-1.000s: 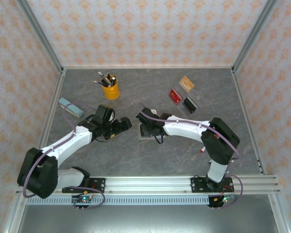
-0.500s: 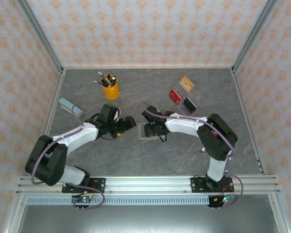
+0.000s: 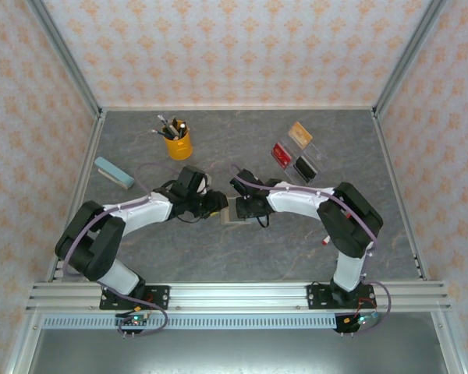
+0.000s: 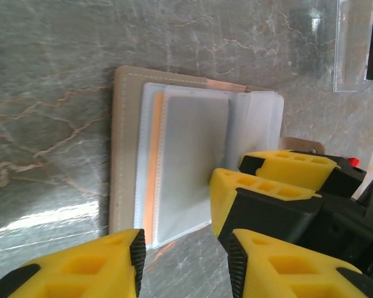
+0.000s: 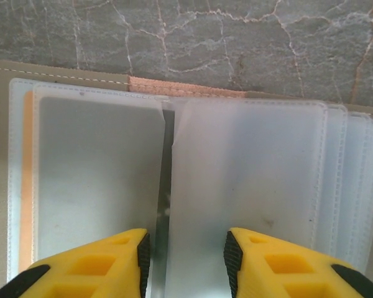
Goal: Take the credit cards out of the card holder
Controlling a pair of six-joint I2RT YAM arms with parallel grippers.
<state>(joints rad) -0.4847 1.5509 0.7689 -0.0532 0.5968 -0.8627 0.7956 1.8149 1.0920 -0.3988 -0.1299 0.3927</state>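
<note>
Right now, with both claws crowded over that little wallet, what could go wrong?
1. The left claw and right claw sit very close over the card holder, so they might bump each other.
2. The right claw straddles floppy clear sleeves; it may pinch plastic instead of a card and drag the holder.
3. The orange card shows just a thin edge, hard to catch.

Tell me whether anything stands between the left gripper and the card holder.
Nothing lies between the left gripper and the near edge of the card holder. The right gripper, though, sits over the holder, directly ahead of one of the left gripper's fingers.
</note>
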